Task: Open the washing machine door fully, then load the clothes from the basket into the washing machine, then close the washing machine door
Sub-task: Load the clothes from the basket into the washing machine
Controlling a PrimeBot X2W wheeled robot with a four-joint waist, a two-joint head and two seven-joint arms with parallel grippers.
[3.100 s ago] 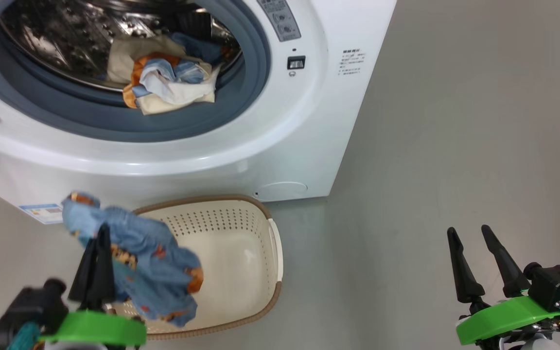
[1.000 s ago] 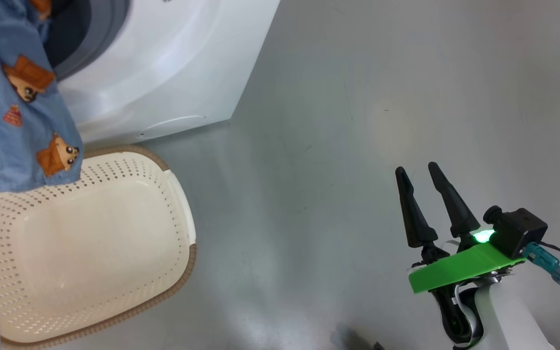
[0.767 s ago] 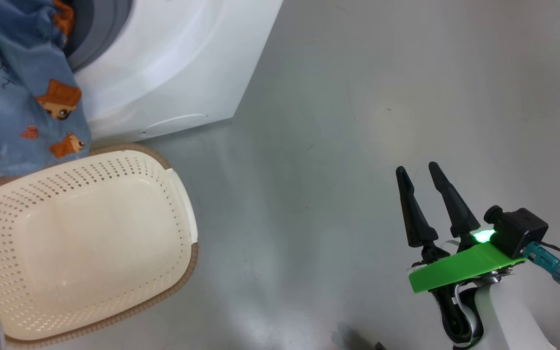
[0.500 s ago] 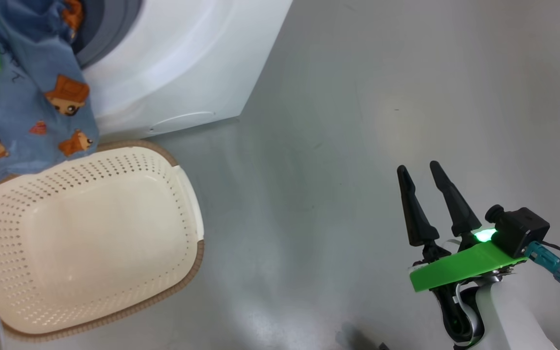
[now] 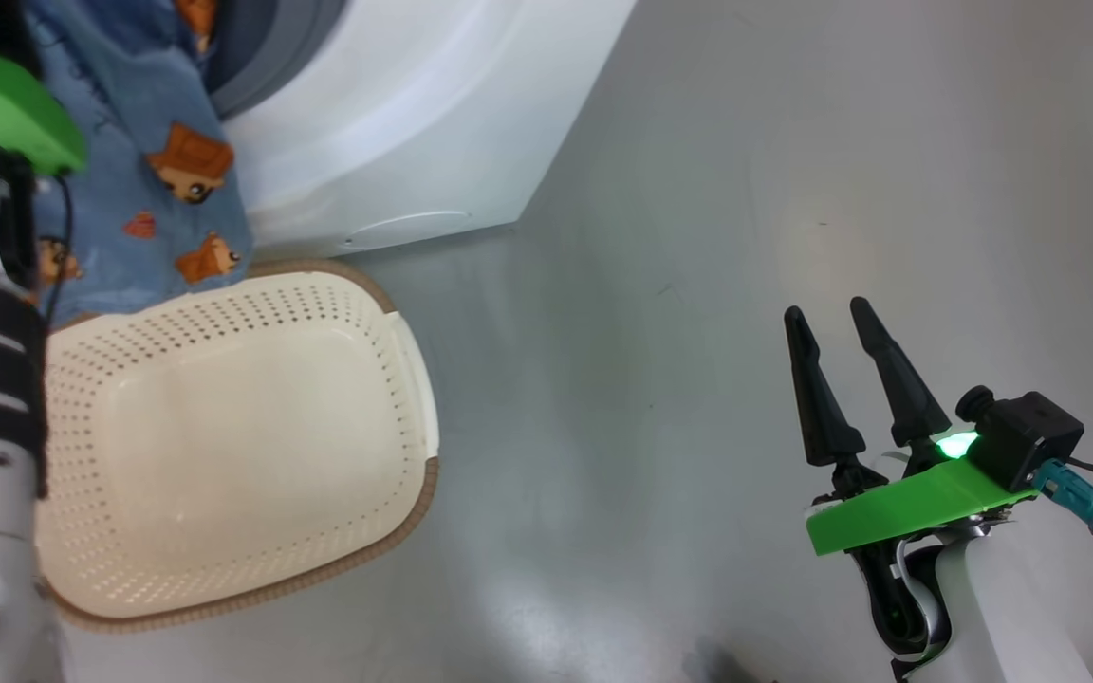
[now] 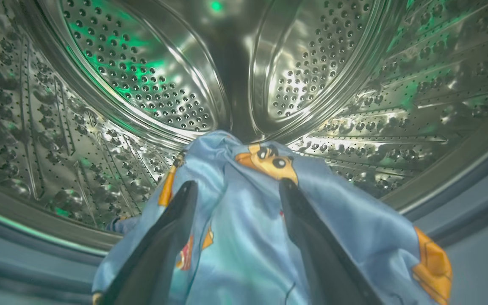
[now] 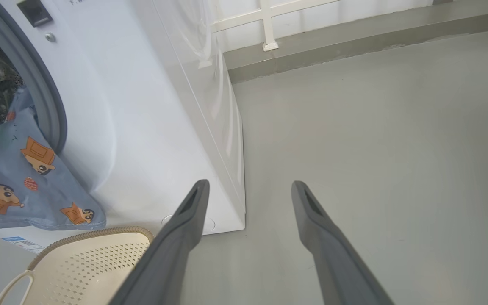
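The blue cartoon-print garment [image 6: 244,203] is only halfway in. Its top lies in the steel drum [image 6: 142,84], and the rest hangs out over the front of the washing machine [image 5: 414,114]. The hanging end dangles at 11 o'clock above the basket [image 5: 224,313].

The left pincer [image 6: 238,183] is inside the drum. Its fingers are spread wide with the cloth lying between them, and they pinch nothing.

The basket looks empty, so I think this is the last piece. It needs a push all the way in, and then the door must be shut.

Over at 3 o'clock from the basket, the right pincer [image 5: 824,309] waits above the bare floor [image 5: 698,190], wide open and holding nothing.
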